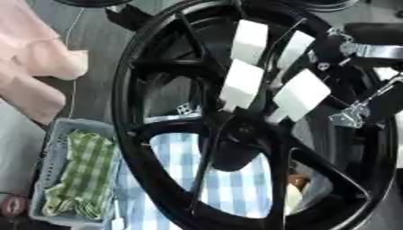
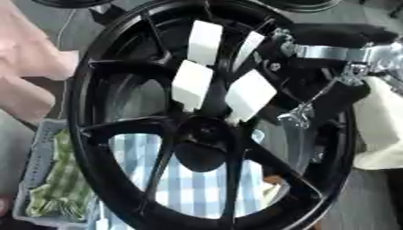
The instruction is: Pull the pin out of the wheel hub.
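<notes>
The black wheel hub is seen from above and fills nearly the whole view, its rim running out past the top and bottom edges. The right hand comes in from the upper right over the wheel, black and silver fingers pointing toward the white blocks. The fingers are straight and slightly spread; their tips lie up and to the right of the centre boss, but whether they pinch anything there I cannot tell — the pin itself is not distinguishable against the black metal. The silver wrist joint sits close to the rim's upper right edge, with little room between them.

Through the lower spoke gaps a blue-and-white checked cloth shows. To the left, just outside the rim, a grey basket holds a green checked cloth. Pink fabric occupies the upper left, apart from the wheel.
</notes>
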